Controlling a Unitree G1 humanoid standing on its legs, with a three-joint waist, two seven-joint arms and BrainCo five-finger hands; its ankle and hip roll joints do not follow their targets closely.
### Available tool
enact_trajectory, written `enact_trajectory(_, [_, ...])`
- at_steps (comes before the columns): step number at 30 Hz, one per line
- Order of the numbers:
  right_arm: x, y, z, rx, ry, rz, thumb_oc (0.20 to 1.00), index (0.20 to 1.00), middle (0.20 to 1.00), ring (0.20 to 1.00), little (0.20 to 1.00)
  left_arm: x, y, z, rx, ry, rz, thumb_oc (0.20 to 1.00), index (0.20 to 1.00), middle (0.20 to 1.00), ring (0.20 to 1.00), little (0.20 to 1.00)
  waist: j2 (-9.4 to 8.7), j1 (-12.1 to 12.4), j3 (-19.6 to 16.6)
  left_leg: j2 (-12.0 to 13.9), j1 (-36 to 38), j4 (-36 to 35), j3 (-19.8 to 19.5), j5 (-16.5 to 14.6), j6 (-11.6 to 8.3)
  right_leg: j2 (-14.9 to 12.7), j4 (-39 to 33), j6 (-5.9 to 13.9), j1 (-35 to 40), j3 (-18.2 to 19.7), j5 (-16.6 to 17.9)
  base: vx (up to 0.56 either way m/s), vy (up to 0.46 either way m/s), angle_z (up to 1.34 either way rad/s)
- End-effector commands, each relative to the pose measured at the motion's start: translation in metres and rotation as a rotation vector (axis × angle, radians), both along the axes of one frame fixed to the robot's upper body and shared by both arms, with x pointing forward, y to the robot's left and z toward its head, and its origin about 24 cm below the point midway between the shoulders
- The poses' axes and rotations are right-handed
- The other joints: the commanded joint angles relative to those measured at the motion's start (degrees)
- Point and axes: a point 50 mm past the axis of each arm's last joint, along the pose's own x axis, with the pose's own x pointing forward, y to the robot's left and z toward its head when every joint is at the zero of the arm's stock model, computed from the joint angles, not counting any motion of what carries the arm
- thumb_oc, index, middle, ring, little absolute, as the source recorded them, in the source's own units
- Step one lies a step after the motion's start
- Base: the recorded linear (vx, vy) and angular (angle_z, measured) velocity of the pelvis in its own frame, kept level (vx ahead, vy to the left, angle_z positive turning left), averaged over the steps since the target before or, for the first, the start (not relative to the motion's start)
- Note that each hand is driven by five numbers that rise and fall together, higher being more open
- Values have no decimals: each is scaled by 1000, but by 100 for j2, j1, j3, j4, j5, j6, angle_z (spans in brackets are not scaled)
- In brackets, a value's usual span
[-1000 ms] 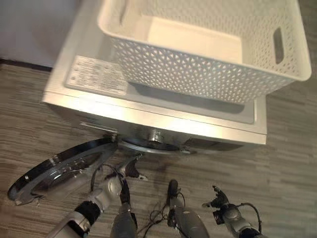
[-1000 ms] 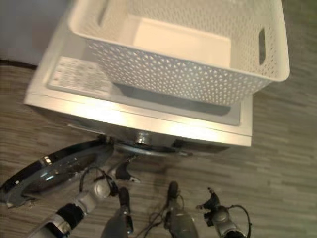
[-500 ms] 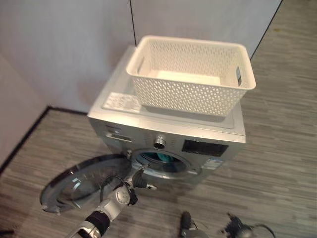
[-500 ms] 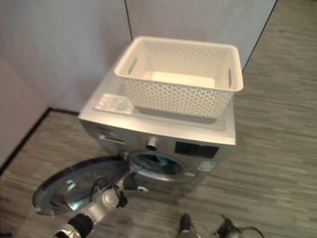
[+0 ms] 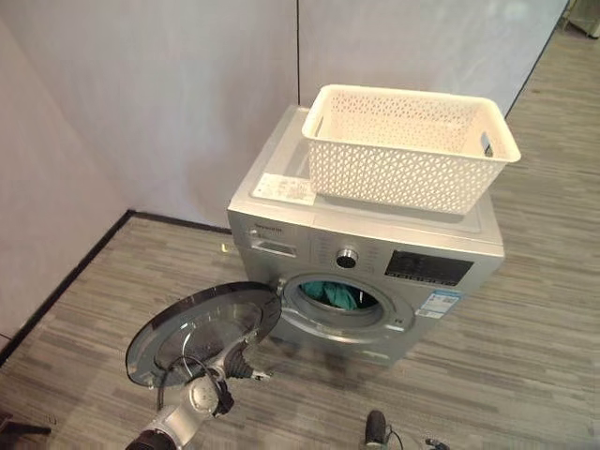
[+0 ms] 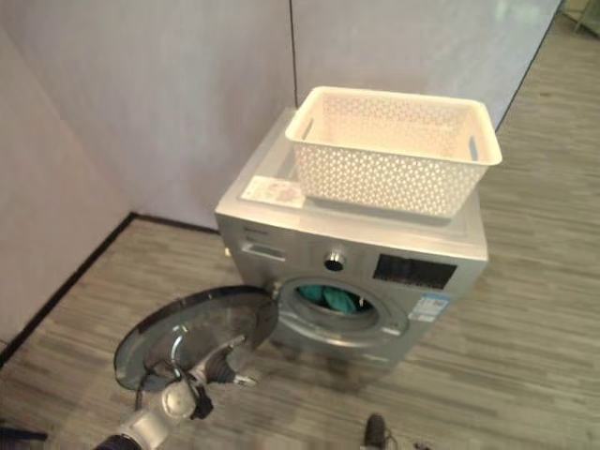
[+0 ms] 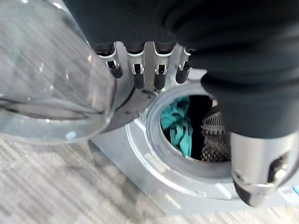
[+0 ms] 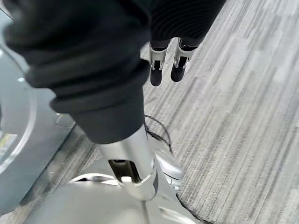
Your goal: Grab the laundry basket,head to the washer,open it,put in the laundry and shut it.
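Closest in, the left robot hand [image 5: 242, 362] hovers by the rim of the washer door [image 5: 202, 331], fingers [image 7: 136, 70] relaxed and nearly straight, holding nothing. The right robot hand [image 8: 166, 63] hangs low over the floor [image 8: 243, 98], fingers loose, empty too. Past the left robot hand, the door is swung wide open on its left hinge, glass bowl facing up. Beyond it, the drum opening [image 5: 342, 298] shows the teal laundry [image 7: 177, 127] already inside, a dark piece beside it. Further back, on top of the washer [image 5: 375, 253], sits the white laundry basket [image 5: 408, 145], looking empty. So only the shutting is left, I'd say. The risk: a glancing push on that curved glass could slip off, or the teal cloth near the opening's lip could catch in the seal and stop the latch.
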Motion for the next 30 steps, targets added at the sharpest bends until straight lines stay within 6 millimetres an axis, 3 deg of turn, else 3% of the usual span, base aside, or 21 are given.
enact_trajectory(1, [22, -7, 8, -24, -68, 29, 1000, 1000, 1000, 1000, 1000, 24, -7, 39, -114, -248, 46, 1000, 1000, 1000, 1000, 1000, 275, 403, 40, -168, -104, 267, -821, -316, 199, 218, 999, -33, 1202, -248, -1915, -35, -140, 41])
enact_trajectory(3, [28, 1, 8, -17, -93, 61, 1000, 1000, 1000, 1000, 1000, 21, 0, 40, -135, -268, 95, 1000, 1000, 1000, 1000, 1000, 142, 541, -41, -102, -200, 295, -817, -284, 134, 223, 766, -48, 1434, -402, -2034, -83, -271, 49])
enact_trajectory(5, [36, 15, 8, -2, -124, 128, 1000, 1000, 1000, 1000, 1000, 15, 8, 45, -163, -318, 154, 1000, 1000, 1000, 1000, 1000, -31, 603, -87, 84, -364, 325, -890, -120, -50, 388, 328, -72, 1490, -394, -2095, -98, -264, 22])
enact_trajectory(14, [20, 28, 2, 23, -91, 184, 1000, 1000, 1000, 1000, 1000, 10, 25, 54, -142, -404, 248, 1000, 1000, 1000, 1000, 1000, -73, 529, -227, 312, -75, -301, -965, 273, -278, 628, -140, -114, 1835, -630, -2071, 1, -104, 8])
enact_trajectory(17, [-19, 21, -7, 16, 34, 193, 1000, 1000, 1000, 1000, 1000, 24, 63, 75, -14, -543, 430, 1000, 1000, 1000, 1000, 1000, 47, 297, -354, 362, 169, -680, -877, 428, -357, 662, -140, -110, 1825, -589, -2111, 66, 18, -3])
enact_trajectory(18, [-28, 19, -8, 26, 60, 197, 1000, 1000, 1000, 1000, 1000, 42, 101, 102, 91, -651, 574, 1000, 1000, 1000, 1000, 1000, 100, 107, -400, 356, 143, -713, -809, 437, -389, 640, -140, -75, 1744, -520, -2058, 40, 90, -4])
enact_trajectory(22, [-15, 9, -3, 23, 4, 179, 1000, 1000, 1000, 1000, 1000, 75, 140, 148, 251, -684, 598, 1000, 1000, 1000, 1000, 1000, 138, -136, -312, 366, -202, -713, -776, 532, -426, 606, -140, -25, 1353, -453, -1902, -88, 67, -5])
enact_trajectory(27, [27, -1, 12, -13, -135, 228, 1000, 1000, 1000, 1000, 1000, 109, 175, 205, 497, -585, 593, 1000, 1000, 1000, 1000, 1000, 67, -414, -67, 403, -1046, -713, -827, 755, -456, 589, -140, 22, 545, -358, -1666, -146, 68, -6])
enact_trajectory(30, [47, -6, 21, -26, -195, 227, 1000, 1000, 1000, 1000, 1000, 117, 183, 221, 441, -517, 662, 1000, 1000, 1000, 1000, 1000, -25, -496, 20, 391, -1391, -713, -871, 855, -459, 602, -140, 38, 190, -272, -1544, -62, 60, 2])
